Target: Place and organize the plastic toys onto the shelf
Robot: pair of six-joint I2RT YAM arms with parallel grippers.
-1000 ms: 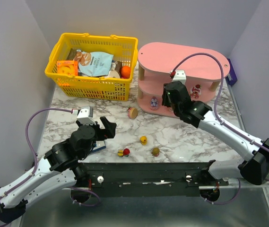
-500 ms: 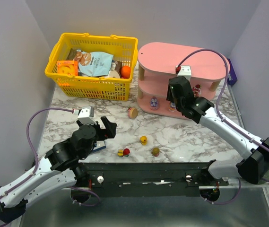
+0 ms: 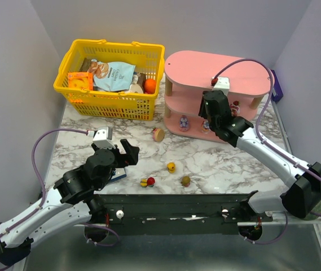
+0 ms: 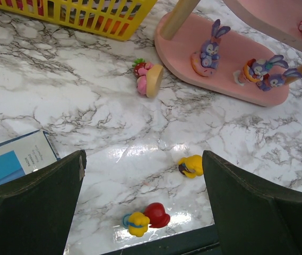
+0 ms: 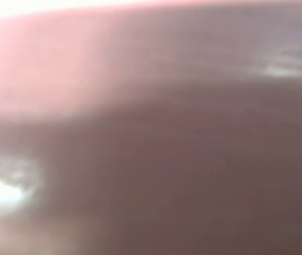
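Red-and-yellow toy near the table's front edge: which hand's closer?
Left. The left hand hovers open just left of the red-and-yellow toy; the right hand is far back at the shelf.

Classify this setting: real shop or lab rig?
Probably a lab test cell: plain grey walls box in a marble-patterned tabletop, and the yellow mesh shopping basket and pink three-tier shelf with tiny plastic figurines look like staged props.
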